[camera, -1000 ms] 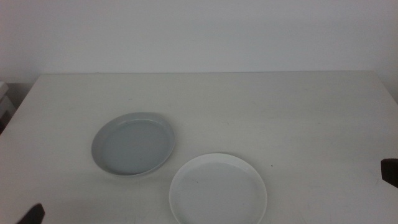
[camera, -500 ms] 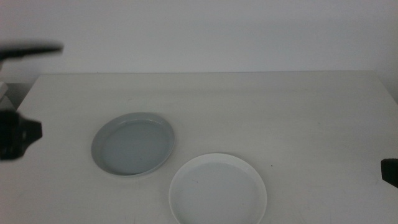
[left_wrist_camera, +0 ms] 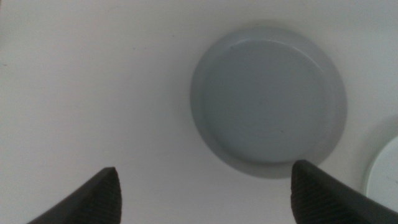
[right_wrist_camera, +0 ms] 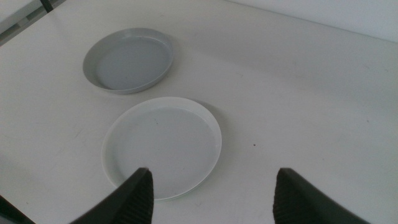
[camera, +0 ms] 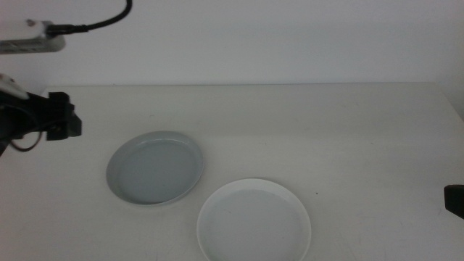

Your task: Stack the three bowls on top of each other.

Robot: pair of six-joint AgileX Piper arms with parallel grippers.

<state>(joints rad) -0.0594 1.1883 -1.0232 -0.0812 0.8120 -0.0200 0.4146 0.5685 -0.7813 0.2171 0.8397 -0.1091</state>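
Observation:
A pale grey-blue bowl sits left of the table's middle. A white bowl sits right of it, near the front edge, close but apart. The mint green bowl is out of view. My left gripper hangs at the table's left side, left of and above the grey-blue bowl. Its jaws stand wide open and empty. The white bowl's rim shows beside it. My right gripper waits at the right edge, open and empty, looking over the white bowl and the grey-blue bowl.
The white table runs back to a plain wall. The left arm's camera mount and black cable show at the top left. A small dark speck lies right of the white bowl.
The left arm has come up from the bottom left corner to the table's left side, nearer the grey-blue bowl. The right gripper and both bowls have not moved.

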